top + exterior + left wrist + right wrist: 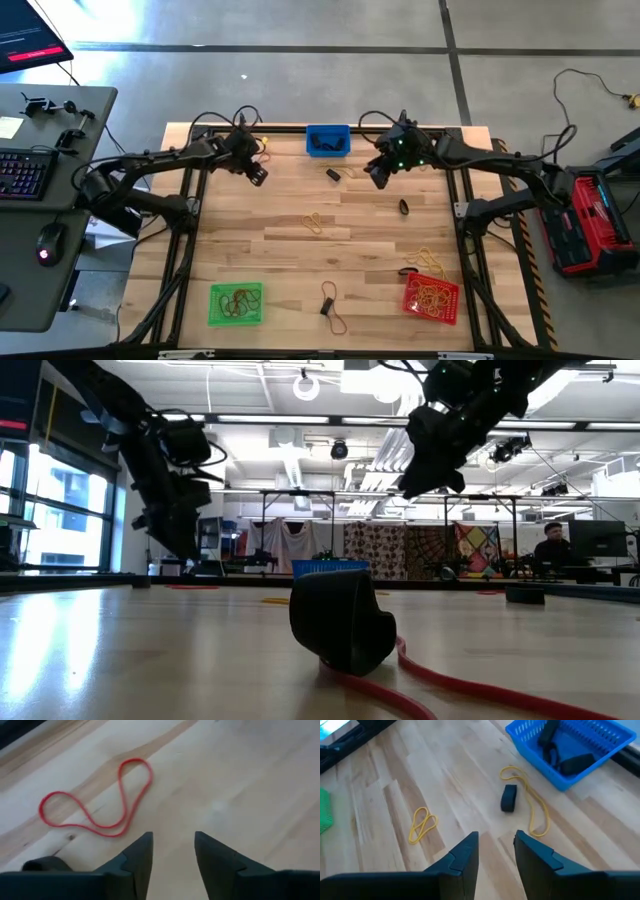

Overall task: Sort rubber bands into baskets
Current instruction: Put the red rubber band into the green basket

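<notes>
Between picks: left gripper (172, 851) hovers near the bench's far-left corner, fingers spread, empty, red rubber band (97, 795) just ahead. Right gripper (496, 850) hangs beside blue basket (328, 140) at the far edge, fingers parted, empty. Next: lower, pinch a band.

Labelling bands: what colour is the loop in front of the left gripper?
Red rubber band, clearest in the left wrist view.

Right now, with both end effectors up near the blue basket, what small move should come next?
Probably lower the right end effector onto the black piece lying just ahead of its open fingers, beside the blue basket that already holds black pieces. Nothing is held.
</notes>
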You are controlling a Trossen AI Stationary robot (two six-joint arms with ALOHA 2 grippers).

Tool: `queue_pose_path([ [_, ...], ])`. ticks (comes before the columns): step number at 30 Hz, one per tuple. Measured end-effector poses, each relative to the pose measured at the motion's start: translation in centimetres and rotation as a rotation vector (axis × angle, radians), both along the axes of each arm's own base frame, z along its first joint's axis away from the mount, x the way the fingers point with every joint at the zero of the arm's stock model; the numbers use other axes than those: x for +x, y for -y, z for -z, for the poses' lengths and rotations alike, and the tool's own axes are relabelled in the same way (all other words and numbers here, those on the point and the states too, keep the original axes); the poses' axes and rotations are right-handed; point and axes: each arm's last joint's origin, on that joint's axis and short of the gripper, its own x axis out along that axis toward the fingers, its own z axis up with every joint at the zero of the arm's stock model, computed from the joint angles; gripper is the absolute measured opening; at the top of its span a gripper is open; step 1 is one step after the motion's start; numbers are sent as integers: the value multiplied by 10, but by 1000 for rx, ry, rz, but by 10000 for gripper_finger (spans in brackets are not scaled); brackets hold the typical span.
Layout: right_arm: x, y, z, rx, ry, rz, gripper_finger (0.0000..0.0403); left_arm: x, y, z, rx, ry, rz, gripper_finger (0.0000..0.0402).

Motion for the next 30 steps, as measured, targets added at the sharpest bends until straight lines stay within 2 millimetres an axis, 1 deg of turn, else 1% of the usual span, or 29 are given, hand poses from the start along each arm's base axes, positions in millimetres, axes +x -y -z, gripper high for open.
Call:
queue_pose_path([
  [4,-2,5,0,-1,1,14,114,0,-12,5,-3,-36,0,153],
  [8,-3,7,0,-1,1,20,114,4,-26,7,-3,-65,44,159],
  [12,-3,7,0,-7,1,16,114,9,-39,18,-56,-98,83,159],
  [16,-3,7,0,-2,0,30,114,13,-49,30,-77,-175,69,159],
  [22,-3,6,0,21,6,49,114,19,-59,38,-95,-247,93,158],
  [24,-3,6,0,23,6,51,114,20,-60,41,-103,-262,117,153],
  [26,-3,6,0,32,8,59,114,20,-59,44,-114,-272,141,140],
  [28,-3,6,0,34,9,62,114,20,-59,45,-117,-285,169,118],
  [30,-3,6,0,35,9,62,114,19,-59,46,-111,-293,196,86],
])
